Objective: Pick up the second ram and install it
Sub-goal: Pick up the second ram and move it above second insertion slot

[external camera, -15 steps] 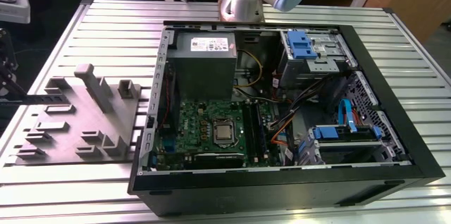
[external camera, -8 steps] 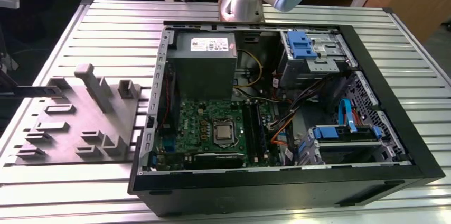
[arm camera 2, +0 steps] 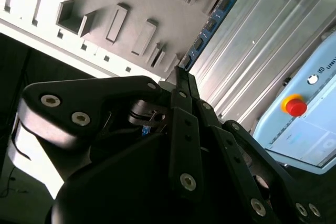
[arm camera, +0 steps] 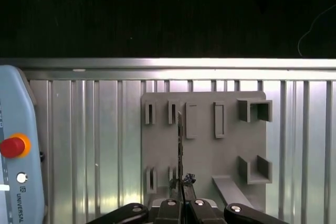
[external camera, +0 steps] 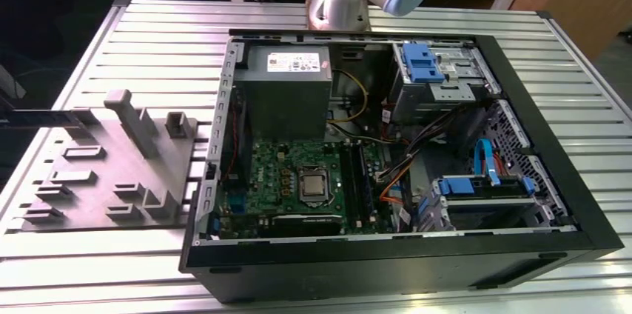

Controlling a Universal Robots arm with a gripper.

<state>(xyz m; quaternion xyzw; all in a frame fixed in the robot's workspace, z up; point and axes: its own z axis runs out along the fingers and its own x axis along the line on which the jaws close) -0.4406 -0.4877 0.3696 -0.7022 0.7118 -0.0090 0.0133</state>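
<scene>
The second ram [external camera: 40, 115] is a long dark stick hanging level in the air at the exterior view's left, its tip over the far corner of the grey fixture plate [external camera: 109, 181]. In the first wrist view the ram [arm camera: 180, 140] shows edge-on above that plate [arm camera: 210, 161]. My gripper [arm camera: 181, 183] is shut on its near end. In the second wrist view the blue-green board [arm camera 2: 212, 22] sticks out from the closed fingertips of the gripper [arm camera 2: 181, 74]. The open computer case [external camera: 553, 181] holds the green motherboard [external camera: 286, 173].
The fixture plate carries several raised slots and brackets [arm camera: 254, 111]. A teach pendant with a red stop button [arm camera: 13, 146] lies on the ribbed table [arm camera: 94, 129] beside the plate. Inside the case are a grey power supply [external camera: 286, 88], blue drive cages [external camera: 419, 62] and cables.
</scene>
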